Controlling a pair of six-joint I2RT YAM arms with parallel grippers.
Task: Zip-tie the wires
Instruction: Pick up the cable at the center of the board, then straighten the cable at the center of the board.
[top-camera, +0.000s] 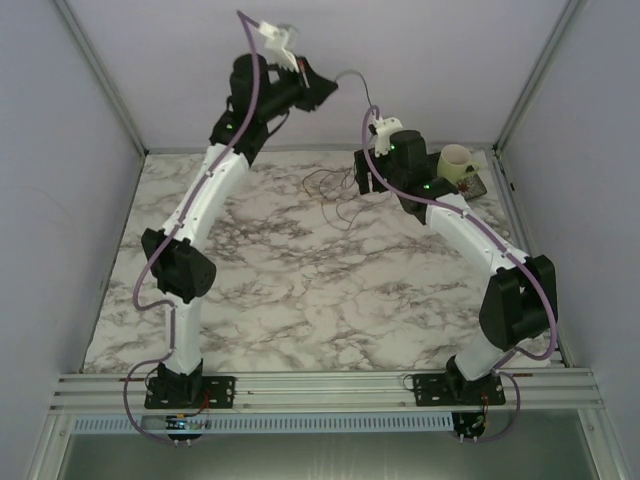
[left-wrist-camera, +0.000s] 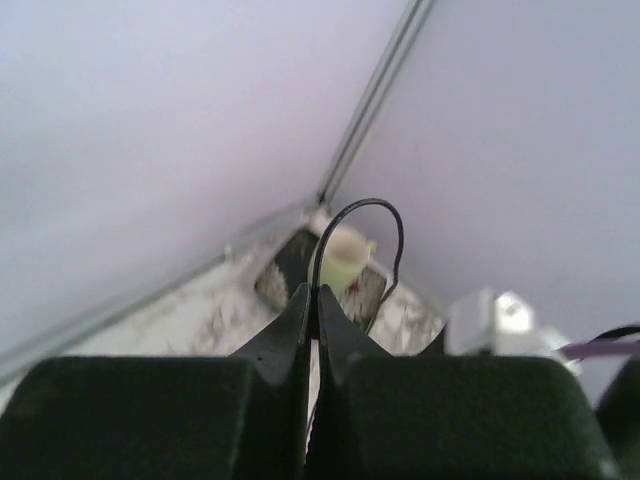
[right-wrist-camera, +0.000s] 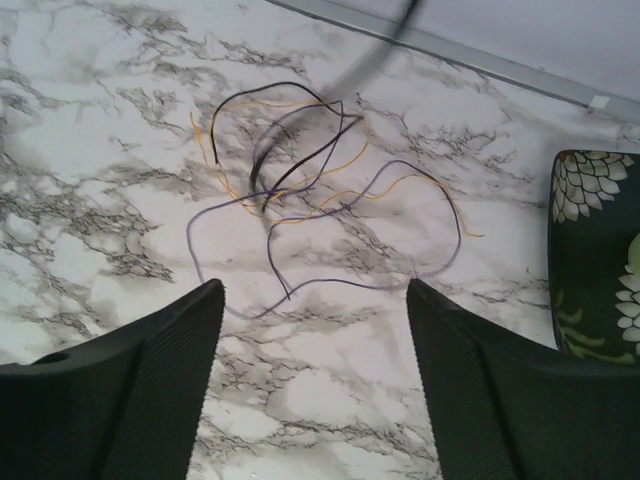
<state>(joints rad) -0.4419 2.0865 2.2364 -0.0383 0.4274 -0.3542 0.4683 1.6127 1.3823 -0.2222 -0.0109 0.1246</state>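
The wires (right-wrist-camera: 300, 175) are several thin black, purple and orange strands in loose loops on the marble table; they also show in the top view (top-camera: 335, 195). My right gripper (right-wrist-camera: 315, 300) is open and empty, well above the table just short of the wires, and shows in the top view (top-camera: 362, 180). My left gripper (left-wrist-camera: 314, 292) is shut on a thin black zip tie (left-wrist-camera: 365, 205) that arches up and over to the right. It is held high near the back wall (top-camera: 325, 92). A blurred dark strand (right-wrist-camera: 340, 80) crosses above the wires.
A cream cup (top-camera: 455, 160) stands on a dark floral coaster (right-wrist-camera: 595, 250) at the back right, right of the right gripper; the cup shows past the left jaws too (left-wrist-camera: 345, 262). Frame posts and walls enclose the table (top-camera: 300, 290).
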